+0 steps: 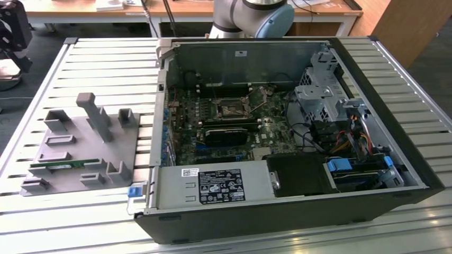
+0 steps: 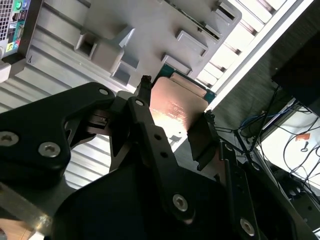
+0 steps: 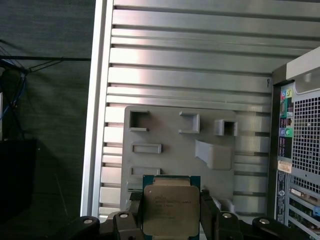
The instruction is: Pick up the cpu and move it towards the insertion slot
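Fingers (image 3: 134,219) pinch the cpu (image 3: 170,210) above the grey tray (image 3: 170,142)

Black fingers press one against each of two opposite edges of the chip; its silvery top faces the camera in both wrist views, its green rim showing past the metal; the cpu hangs over one edge of the tray, which lies on the slatted tabletop (image 1: 106,58) beside the open computer case (image 1: 395,106); in the exterior view the insertion slot (image 1: 231,109) sits on the motherboard inside that case, well apart from the tray.
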### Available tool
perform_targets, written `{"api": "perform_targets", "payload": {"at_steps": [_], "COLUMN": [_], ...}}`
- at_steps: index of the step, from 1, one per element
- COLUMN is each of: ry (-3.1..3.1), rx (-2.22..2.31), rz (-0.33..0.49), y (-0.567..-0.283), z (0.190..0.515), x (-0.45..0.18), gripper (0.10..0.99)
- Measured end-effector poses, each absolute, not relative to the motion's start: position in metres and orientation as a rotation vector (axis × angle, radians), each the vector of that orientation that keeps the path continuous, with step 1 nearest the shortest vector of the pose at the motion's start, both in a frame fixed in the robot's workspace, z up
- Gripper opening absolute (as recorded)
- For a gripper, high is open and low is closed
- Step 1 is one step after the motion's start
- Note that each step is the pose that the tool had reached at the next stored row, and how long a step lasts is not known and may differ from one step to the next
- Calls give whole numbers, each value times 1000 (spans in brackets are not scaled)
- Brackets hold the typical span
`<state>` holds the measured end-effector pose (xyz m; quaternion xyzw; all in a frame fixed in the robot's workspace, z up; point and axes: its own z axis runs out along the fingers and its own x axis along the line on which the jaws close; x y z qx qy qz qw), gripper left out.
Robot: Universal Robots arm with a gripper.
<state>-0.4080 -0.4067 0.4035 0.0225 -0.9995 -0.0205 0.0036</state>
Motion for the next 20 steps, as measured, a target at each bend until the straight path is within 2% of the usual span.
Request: {"api": "perform_targets", "payload": {"at_steps": [20], "ry": [-3132], "rx": [70], "rz": [-64], "y": [-407], "z": [403], "x": [-384], "gripper": [541]}}
